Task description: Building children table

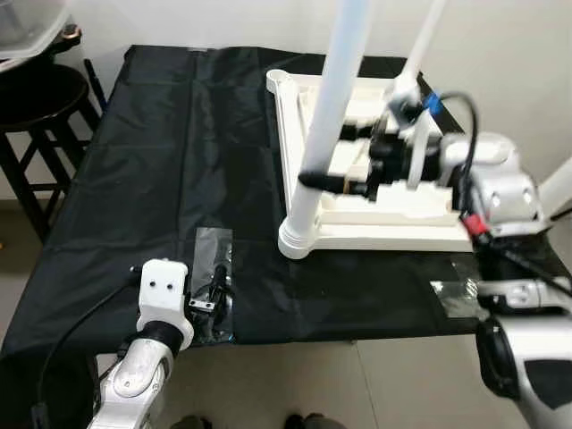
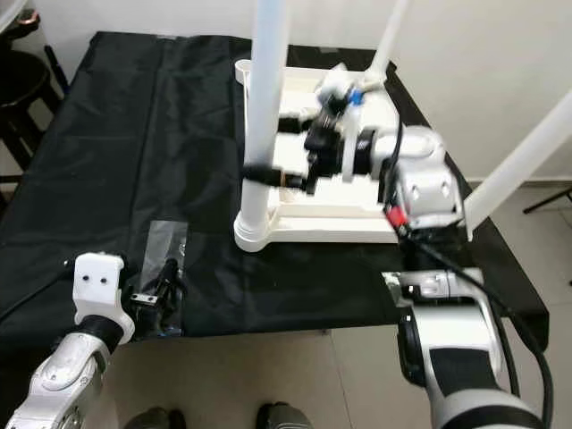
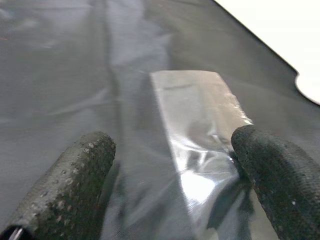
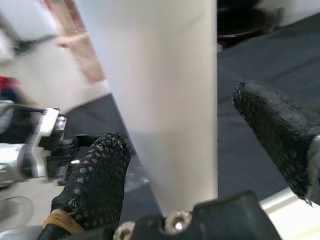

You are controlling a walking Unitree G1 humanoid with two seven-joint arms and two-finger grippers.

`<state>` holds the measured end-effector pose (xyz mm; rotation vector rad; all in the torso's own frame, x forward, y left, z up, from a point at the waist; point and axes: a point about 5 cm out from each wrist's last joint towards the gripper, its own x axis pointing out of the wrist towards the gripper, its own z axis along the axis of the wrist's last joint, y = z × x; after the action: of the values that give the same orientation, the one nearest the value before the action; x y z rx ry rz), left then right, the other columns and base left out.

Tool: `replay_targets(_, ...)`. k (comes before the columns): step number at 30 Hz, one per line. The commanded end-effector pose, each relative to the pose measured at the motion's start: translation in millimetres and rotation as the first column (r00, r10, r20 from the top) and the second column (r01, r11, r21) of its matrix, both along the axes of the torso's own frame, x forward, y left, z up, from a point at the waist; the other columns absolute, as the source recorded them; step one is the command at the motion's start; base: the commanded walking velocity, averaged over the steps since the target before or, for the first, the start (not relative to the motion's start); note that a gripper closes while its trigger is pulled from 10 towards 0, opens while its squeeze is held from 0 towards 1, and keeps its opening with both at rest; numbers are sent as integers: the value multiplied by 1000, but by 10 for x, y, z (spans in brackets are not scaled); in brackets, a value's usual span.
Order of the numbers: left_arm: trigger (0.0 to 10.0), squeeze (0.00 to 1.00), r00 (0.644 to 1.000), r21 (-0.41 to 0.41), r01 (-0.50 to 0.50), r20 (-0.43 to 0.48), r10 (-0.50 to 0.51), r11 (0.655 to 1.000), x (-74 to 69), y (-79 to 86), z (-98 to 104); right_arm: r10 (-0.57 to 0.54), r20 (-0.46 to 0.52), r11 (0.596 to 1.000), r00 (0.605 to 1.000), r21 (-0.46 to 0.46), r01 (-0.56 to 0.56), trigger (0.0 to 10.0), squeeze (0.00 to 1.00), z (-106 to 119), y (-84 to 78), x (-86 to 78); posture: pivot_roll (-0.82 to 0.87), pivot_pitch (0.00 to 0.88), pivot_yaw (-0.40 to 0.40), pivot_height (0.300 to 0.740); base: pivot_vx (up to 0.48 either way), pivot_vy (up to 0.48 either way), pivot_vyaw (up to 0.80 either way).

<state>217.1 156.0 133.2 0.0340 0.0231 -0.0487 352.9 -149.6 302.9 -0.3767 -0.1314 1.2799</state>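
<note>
While the white children table lies upside down on the far right part of the worktop, which is covered with a black sheet, its white legs stand upward. The nearest leg rises from the front left corner of the table, and two other legs are seen behind and to the right.

The right gripper reaches to this nearest leg at its lower part. In the right wrist view its two black fingers stand apart on both sides of the leg; the leg is between them, but I cannot tell if they press it.

The left gripper is low at the near edge of the worktop, over a small clear plastic bag that lies flat on the black sheet. In the left wrist view its fingers are spread wide, with the bag between them, and they hold nothing.

A dark stool stands on the floor beside the worktop on the left.
</note>
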Motion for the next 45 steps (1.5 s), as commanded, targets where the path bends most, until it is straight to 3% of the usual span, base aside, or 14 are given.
replay_targets(1, 10000, 0, 1000, 3, -1, -15, 1, 1000, -52, -17, -9, 19, -10, 1000, 1000, 19, -19, 10000, 0, 10, -49, 9, 63, 213, -102, 740, 0, 0, 0)
replay_targets(4, 10000, 0, 1000, 8, -1, -14, 2, 1000, -99, -20, 20, 73, -25, 997, 997, 20, -73, 7725, 0, 61, -89, 30, 69, 228, -101, 740, 0, 0, 0)
replay_targets(5, 10000, 0, 1000, 10, -2, -15, 2, 1000, -127, -20, 38, 103, -36, 995, 994, 18, -103, 0, 0, 80, -109, 29, 76, 249, -95, 740, 0, 0, 0)
replay_targets(17, 10000, 0, 1000, 11, -3, -19, 3, 1000, -195, -17, 90, 158, -61, 987, 986, -6, -159, 0, 0, 61, -228, 4, 49, 261, -99, 740, 0, 0, 0)
replay_targets(24, 10000, 0, 1000, 8, -7, -19, 7, 1000, -139, -28, 64, -221, -142, 959, 965, 148, 242, 0, 0, -428, 86, -136, 20, 233, -138, 740, 0, 0, 0)
replay_targets(27, 10000, 0, 1000, 14, -17, -23, 18, 1000, 16, -8, 3, -756, -372, 577, 538, 10, 817, 0, 0, -1445, 373, -581, -12, 168, -138, 740, 0, 0, 0)
replay_targets(29, 10000, 0, 1000, 14, -15, -23, 16, 1000, 64, -9, -17, -794, -391, 508, 465, -8, 861, 0, 0, -1528, 430, -613, -13, 146, -137, 740, 0, 0, 0)
replay_targets(39, 10000, 0, 999, 9, -14, -33, 14, 1000, 235, 8, -103, -756, -419, 530, 502, 57, 846, 0, 0, -1405, 587, -327, -12, 85, -125, 740, 0, 0, 0)
replay_targets(40, 10000, 0, 999, 9, -13, -33, 14, 1000, 252, 11, -103, -747, -382, 563, 544, 72, 823, 10000, 0, -1323, 541, -265, -14, 98, -113, 740, 0, 0, 0)
replay_targets(41, 10000, 0, 999, 9, -13, -33, 14, 1000, 252, 11, -103, -747, -382, 563, 544, 72, 823, 10000, 0, -1323, 541, -265, -14, 98, -113, 740, 0, 0, 0)
replay_targets(42, 10000, 0, 999, 9, -12, -32, 12, 1000, 258, 11, -99, -735, -380, 572, 562, 96, 814, 10000, 188, -1247, 501, -255, -17, 103, -111, 740, 0, 0, 0)
replay_targets(43, 10000, 0, 999, 9, -12, -32, 12, 1000, 258, 11, -99, -735, -380, 572, 562, 96, 814, 10000, 188, -1247, 501, -255, -17, 103, -111, 740, 0, 0, 0)
replay_targets(44, 10000, 0, 1000, 7, -10, -29, 10, 1000, 245, 5, -84, -694, -349, 633, 630, 122, 764, 10000, 1000, -1165, 457, -246, -14, 120, -108, 740, 0, 0, 0)
replay_targets(45, 10000, 0, 1000, 5, -6, -25, 7, 1000, 224, -4, -67, -617, -265, 726, 741, 171, 666, 10000, 1000, -1027, 402, -240, -10, 137, -107, 740, 0, 0, 0)
